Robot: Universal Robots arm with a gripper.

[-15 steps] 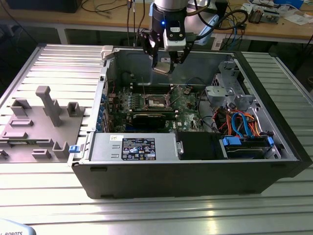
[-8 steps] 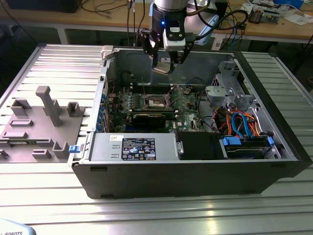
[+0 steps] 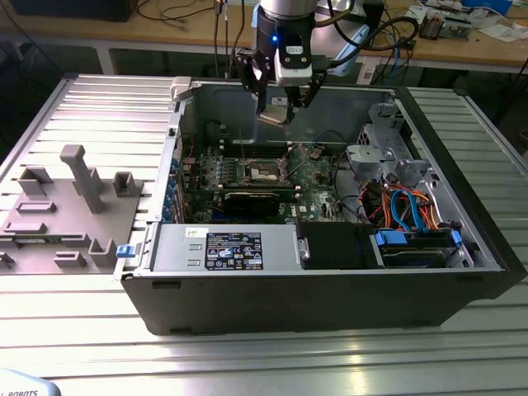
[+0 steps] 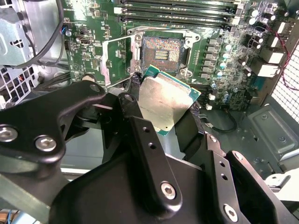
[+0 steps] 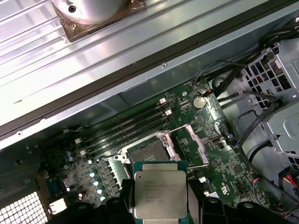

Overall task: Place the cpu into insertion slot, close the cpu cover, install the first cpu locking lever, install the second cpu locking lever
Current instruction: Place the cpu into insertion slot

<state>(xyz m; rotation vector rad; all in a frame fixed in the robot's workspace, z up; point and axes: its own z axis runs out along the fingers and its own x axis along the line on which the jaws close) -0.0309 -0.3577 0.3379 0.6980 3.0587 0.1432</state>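
Black and jointed, the robot's gripper (image 4: pixel 164 103) is looming closest in the second wrist view. Its fingers are pinching the cpu (image 4: pixel 169 95), a small flat square chip with a pale silvery face and a green rim, by two opposite edges. Beyond the chip, the square dark insertion slot (image 4: pixel 161 52) on the green motherboard (image 4: pixel 224 51) is lying bare. The cpu cover (image 4: pixel 117 60), a silvery metal frame with an open centre, is standing swung aside next to it.

In the first wrist view the cpu (image 5: pixel 160 193) is sitting clamped in the gripper (image 5: pixel 160 207), apart from the slot (image 5: pixel 145 151), which is lying just past the chip's far edge. The cover (image 5: pixel 194 144) is tilting up along one side of the slot.

In the exterior view the gripper (image 3: pixel 275 115) is hanging inside the open black computer case (image 3: pixel 330 305), well above the motherboard. The slot (image 3: pixel 266 171) is lying below it and a little nearer the camera, so I judge the chip to be held up and slightly behind its seat.
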